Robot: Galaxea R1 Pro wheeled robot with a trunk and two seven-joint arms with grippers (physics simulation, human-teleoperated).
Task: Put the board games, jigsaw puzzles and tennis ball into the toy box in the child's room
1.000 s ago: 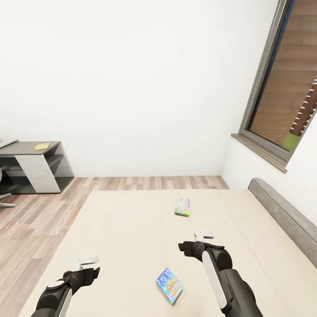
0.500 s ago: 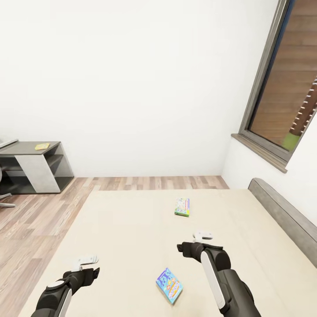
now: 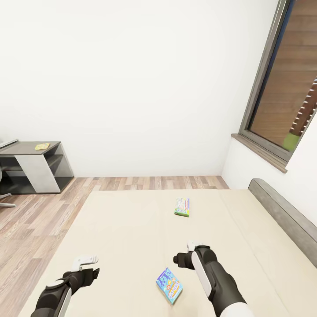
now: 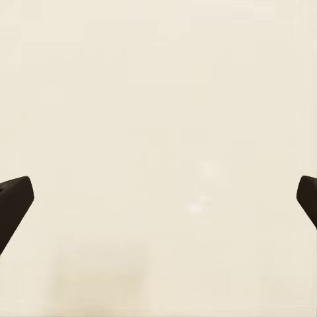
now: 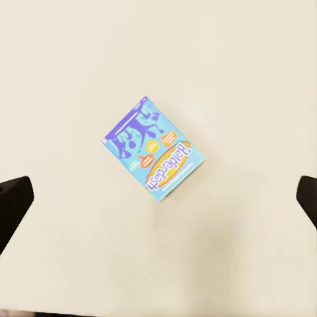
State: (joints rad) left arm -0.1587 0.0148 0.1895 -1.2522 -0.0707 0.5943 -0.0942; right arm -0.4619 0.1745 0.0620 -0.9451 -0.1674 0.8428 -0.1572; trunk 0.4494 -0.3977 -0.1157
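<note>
The blue-purple board game (image 5: 152, 156) on the bed (image 3: 132, 229) is being targeted by the right gripper (image 5: 158, 198), wide open and empty above it; descent is needed.

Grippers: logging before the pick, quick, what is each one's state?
Left gripper: open, empty, over the bed.
Right gripper: open, empty, above the blue board game.

Bright, even, sharp, softly shadowed renders
</note>
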